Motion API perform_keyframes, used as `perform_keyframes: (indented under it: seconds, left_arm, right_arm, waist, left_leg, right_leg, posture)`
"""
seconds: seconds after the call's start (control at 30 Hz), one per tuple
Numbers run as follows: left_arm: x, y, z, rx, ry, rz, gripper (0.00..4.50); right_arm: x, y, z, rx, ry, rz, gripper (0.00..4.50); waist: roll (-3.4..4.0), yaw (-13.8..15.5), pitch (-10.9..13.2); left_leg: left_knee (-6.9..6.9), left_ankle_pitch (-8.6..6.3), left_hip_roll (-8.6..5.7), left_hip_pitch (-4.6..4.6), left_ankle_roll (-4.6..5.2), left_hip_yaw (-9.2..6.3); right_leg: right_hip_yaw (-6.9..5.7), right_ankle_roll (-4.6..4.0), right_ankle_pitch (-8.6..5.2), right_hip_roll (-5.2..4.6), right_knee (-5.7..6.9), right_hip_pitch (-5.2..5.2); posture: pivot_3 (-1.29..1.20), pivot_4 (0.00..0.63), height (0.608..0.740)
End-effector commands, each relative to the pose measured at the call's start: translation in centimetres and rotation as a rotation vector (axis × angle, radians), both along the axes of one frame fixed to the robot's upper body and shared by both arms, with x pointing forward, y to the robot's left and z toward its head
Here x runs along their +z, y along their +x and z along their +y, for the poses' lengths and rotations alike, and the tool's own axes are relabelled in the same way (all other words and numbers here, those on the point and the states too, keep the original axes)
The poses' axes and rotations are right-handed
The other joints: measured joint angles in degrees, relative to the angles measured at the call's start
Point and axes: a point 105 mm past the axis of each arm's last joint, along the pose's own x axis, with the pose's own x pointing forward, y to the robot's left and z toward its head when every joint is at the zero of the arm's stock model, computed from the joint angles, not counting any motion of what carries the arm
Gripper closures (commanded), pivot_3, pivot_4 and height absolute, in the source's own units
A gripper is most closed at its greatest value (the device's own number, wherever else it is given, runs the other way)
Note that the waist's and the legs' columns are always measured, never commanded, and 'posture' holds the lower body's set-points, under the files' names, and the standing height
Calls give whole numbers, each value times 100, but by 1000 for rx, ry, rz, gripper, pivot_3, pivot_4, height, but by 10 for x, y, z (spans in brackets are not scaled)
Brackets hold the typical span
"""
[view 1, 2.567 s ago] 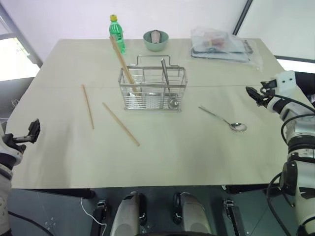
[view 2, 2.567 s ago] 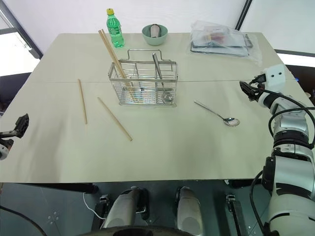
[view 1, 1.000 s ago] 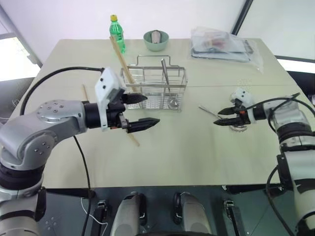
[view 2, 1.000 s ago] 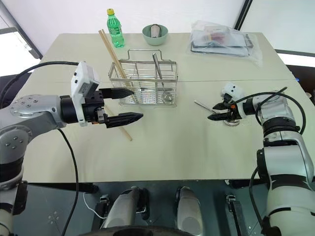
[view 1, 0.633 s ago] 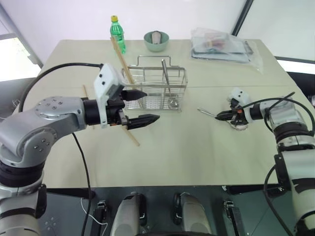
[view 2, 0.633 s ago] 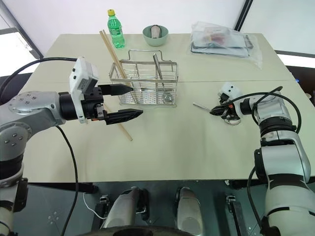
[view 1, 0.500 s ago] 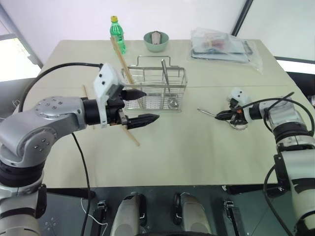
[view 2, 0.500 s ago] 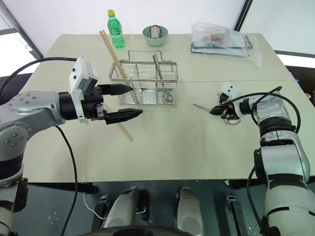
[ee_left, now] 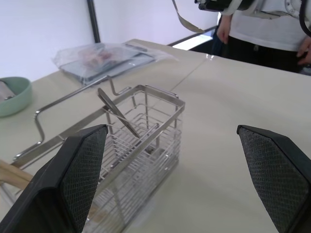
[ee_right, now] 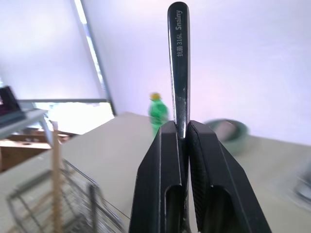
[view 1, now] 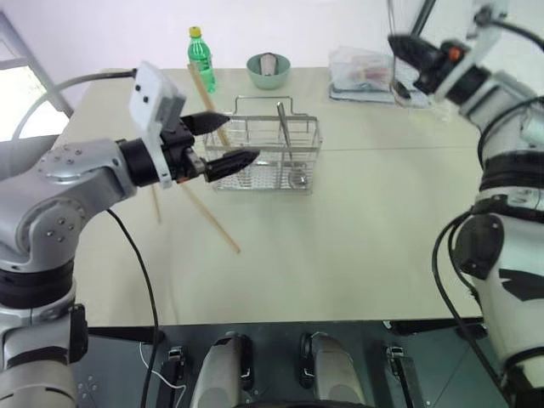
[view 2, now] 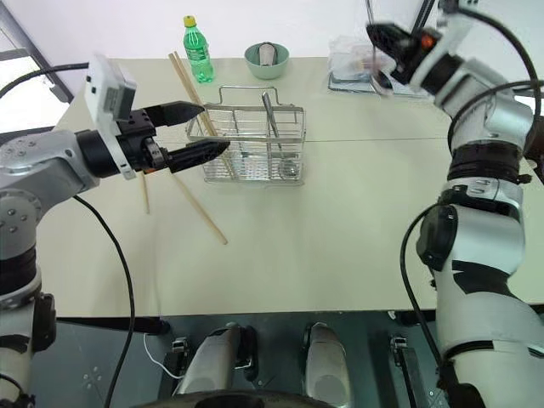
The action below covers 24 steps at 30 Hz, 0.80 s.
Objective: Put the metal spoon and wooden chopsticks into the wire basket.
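My right gripper (ee_right: 180,128) is shut on the handle of the metal spoon (ee_right: 178,48), raised high over the table's far right (view 1: 401,44); the spoon (ee_left: 181,18) hangs from it. The wire basket (view 1: 263,177) stands mid-table with two wooden chopsticks (view 1: 206,92) leaning in its left compartment and another spoon (view 1: 286,132) in the right one. My left gripper (view 1: 242,138) hovers open just left of the basket, nothing between its fingers. One more chopstick (view 1: 212,223) lies on the table below it, and another (view 1: 155,204) is partly hidden by the left arm.
A green bottle (view 1: 201,55) and a green bowl (view 1: 269,70) stand at the far edge behind the basket. A plastic-wrapped tray (view 1: 365,72) lies at the far right. A person (ee_left: 262,24) stands beyond the table on the right side.
My right gripper closed on the spoon on the table and lifted it high, up and away. My left gripper rose a little, nearer the basket's left end, still open.
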Motion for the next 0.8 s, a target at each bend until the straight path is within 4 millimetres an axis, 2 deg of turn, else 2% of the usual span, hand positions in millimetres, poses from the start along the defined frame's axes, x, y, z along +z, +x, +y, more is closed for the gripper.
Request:
perform_keyframes:
  seconds: [0.03, 0.17, 0.43, 0.6, 0.7, 0.8]
  left_arm:
    - [15, 1, 2, 9, -15, -72, 0]
    - [17, 2, 0, 7, -17, -84, 0]
    - [18, -1, 4, 25, -16, -92, 0]
    - [17, -3, 5, 32, -13, -93, 0]
    - [17, -4, 5, 35, -13, -95, 0]
    - [20, -4, 5, 38, -11, -101, 0]
  right_arm:
    - [13, -7, 26, 46, 39, -53, 4414]
    - [1, -8, 53, 107, 53, -37, 4414]
    - [-19, -12, 95, 189, 85, 3, 4414]
    - [-37, -9, 109, 183, 85, 0, 4414]
    - [-52, -4, 110, 144, 79, -21, 4414]
    - [-60, 3, 98, 81, 104, -23, 3349]
  waist:
    - [0, -5, 0]
    - [0, -8, 0]
    - [1, -23, 0]
    - [1, -20, 0]
    - [1, -19, 0]
    - [1, -16, 0]
  left_leg:
    - [0, 0, 0, 0, 0, 0]
    - [-1, 0, 0, -1, 0, 2]
    - [-4, 0, 1, -2, 0, 1]
    - [-4, 0, 1, -2, 0, 0]
    - [-4, 0, 0, -2, 0, 0]
    - [-4, 0, 0, -2, 0, 0]
  right_leg:
    - [0, 0, 0, 0, 1, 0]
    - [0, 0, 0, 0, 3, -4]
    - [1, 0, 0, 2, 4, -6]
    - [1, 0, 0, 2, 4, -6]
    - [1, -1, 0, 2, 4, -6]
    - [1, 0, 0, 2, 3, -6]
  posture:
    - [0, 150, 707]
    - [0, 150, 707]
    - [0, 150, 707]
    - [0, 150, 707]
    - [0, 150, 707]
    - [0, 150, 707]
